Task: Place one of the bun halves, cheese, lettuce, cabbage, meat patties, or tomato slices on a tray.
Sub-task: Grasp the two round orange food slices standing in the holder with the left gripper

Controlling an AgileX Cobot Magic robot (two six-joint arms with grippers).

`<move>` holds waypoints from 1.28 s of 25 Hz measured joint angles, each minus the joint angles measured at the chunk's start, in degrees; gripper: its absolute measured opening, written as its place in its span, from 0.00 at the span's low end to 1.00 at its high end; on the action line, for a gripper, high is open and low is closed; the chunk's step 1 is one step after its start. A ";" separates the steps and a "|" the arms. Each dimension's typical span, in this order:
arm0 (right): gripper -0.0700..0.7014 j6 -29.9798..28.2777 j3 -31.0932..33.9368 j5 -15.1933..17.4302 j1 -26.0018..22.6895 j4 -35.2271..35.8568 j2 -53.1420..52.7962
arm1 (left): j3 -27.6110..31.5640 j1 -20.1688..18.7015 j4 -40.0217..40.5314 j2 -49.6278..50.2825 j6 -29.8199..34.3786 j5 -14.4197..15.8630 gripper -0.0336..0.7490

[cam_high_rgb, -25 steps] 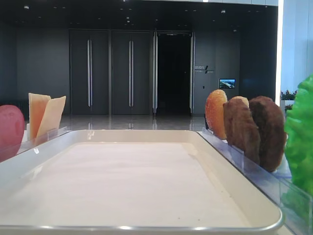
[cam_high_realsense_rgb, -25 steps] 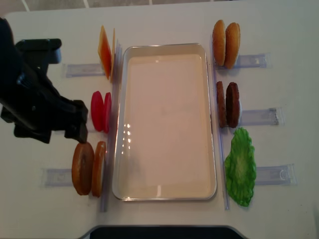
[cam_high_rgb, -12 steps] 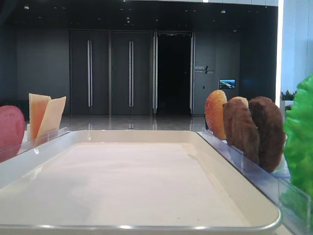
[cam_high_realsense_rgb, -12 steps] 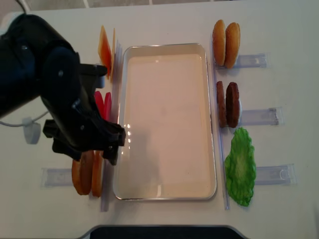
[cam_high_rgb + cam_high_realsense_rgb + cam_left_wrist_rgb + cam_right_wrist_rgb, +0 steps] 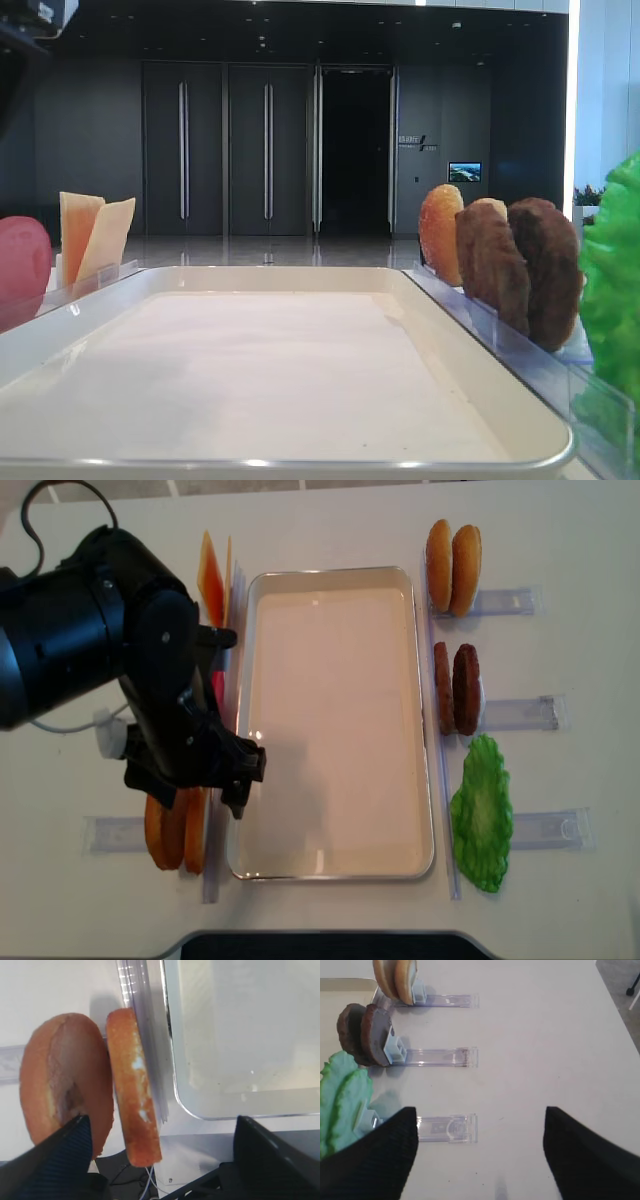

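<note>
No text can be read on anything. A wall sign [image 5: 410, 141] is seen far back, too small to be made out.

One view looks straight down on the cream-white rectangular tray [image 5: 335, 720]; another sits low at its near rim, facing far. Both wrist views look down close beside the tray, left and right.
</note>
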 joint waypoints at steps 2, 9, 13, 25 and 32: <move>0.77 0.00 0.00 0.00 0.00 0.00 0.00 | -0.06 0.00 0.59 0.94 0.00 -0.11 0.87; 0.77 0.00 0.00 0.00 0.00 0.00 0.00 | -0.06 0.00 1.08 4.66 0.71 -1.69 0.84; 0.77 0.00 0.00 0.00 0.00 0.00 0.00 | -0.13 0.00 0.70 6.21 3.36 -1.59 0.80; 0.77 0.00 0.00 0.00 0.00 0.00 0.00 | -0.13 0.00 1.82 6.86 5.52 1.57 0.45; 0.77 0.00 0.00 0.00 0.00 0.00 0.00 | -0.13 0.00 2.99 6.86 6.92 2.48 0.22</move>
